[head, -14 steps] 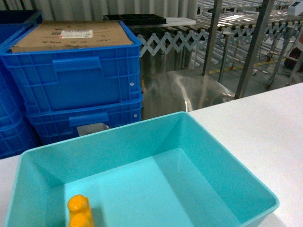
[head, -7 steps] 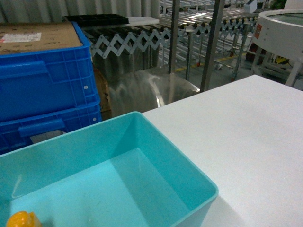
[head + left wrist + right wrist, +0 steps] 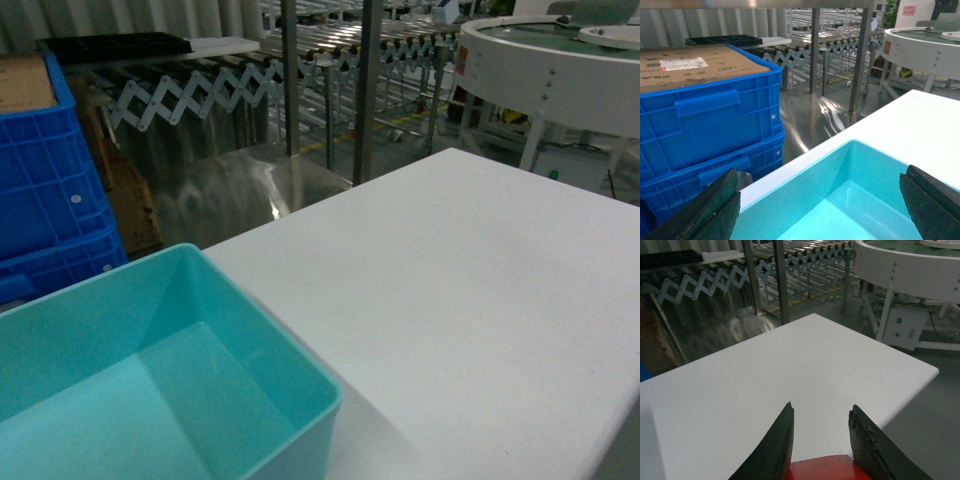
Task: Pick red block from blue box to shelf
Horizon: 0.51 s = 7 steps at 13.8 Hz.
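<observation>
Beside the blue box (image 3: 150, 390), we grip the red block (image 3: 825, 467) in our right gripper (image 3: 822, 440), left gripper (image 3: 820, 205) open, shelf delivery remaining.

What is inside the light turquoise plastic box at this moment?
The visible part of the light turquoise plastic box shows only bare floor and smooth walls; no brick is visible in the head or left wrist view. Its near-left portion lies outside both frames, so anything there cannot be seen.

one blue box (image 3: 290, 365), two dark blue crates (image 3: 710, 120)
</observation>
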Available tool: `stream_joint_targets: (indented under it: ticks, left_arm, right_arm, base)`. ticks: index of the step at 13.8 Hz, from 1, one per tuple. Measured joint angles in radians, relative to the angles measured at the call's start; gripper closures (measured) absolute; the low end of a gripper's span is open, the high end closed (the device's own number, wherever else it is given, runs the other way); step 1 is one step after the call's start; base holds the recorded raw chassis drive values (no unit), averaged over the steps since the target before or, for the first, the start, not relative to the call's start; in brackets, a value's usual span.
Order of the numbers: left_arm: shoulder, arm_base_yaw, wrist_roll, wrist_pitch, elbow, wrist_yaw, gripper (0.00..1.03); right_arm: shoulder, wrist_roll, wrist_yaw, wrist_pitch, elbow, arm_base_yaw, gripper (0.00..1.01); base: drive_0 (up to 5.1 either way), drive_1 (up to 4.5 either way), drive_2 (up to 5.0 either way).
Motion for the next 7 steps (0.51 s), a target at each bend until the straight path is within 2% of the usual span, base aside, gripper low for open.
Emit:
stream_joint_targets:
  ticks: [6,7]
  left_arm:
    - [0.000,0.000,0.000,0.001,0.000,-0.002,0.05]
    - [0.000,0.000,0.000,0.000,0.000,-0.002,0.05]
  right_arm:
    - [0.000,0.000,-0.003,0.003,0.000,0.000,0.73]
    - [0.000,0.000,-0.003,-0.001,0.000,0.000,0.73]
  base:
    - [-1.4,-1.41,-1.4]
    - [2.0,-6.47,-0.9]
